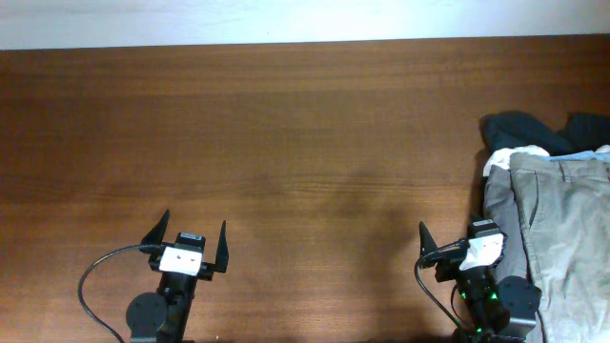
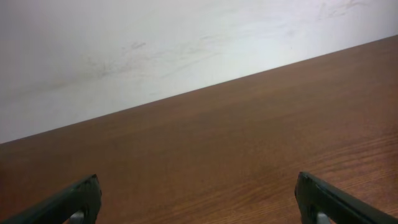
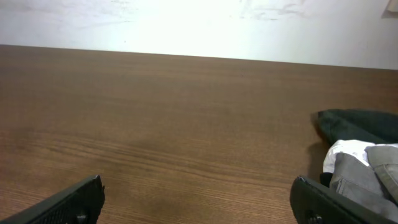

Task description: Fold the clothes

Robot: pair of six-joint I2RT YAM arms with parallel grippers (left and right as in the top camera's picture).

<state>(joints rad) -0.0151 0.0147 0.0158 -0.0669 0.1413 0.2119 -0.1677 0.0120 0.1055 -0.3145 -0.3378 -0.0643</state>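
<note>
The shorts (image 1: 558,229), greyish khaki with a waistband and a pale blue edge at the top, lie in a pile at the table's right edge; part of them runs out of frame. They also show in the right wrist view (image 3: 373,177) at the far right. My right gripper (image 1: 462,231) is open and empty at the pile's left edge, with its right finger next to the cloth (image 3: 198,190). My left gripper (image 1: 191,233) is open and empty over bare wood at the front left (image 2: 198,190), far from the shorts.
A dark navy garment (image 1: 524,129) and a white one (image 1: 505,157) lie bunched at the far end of the pile, and both show in the right wrist view (image 3: 357,124). The brown wooden table (image 1: 286,143) ends at a white wall at the back.
</note>
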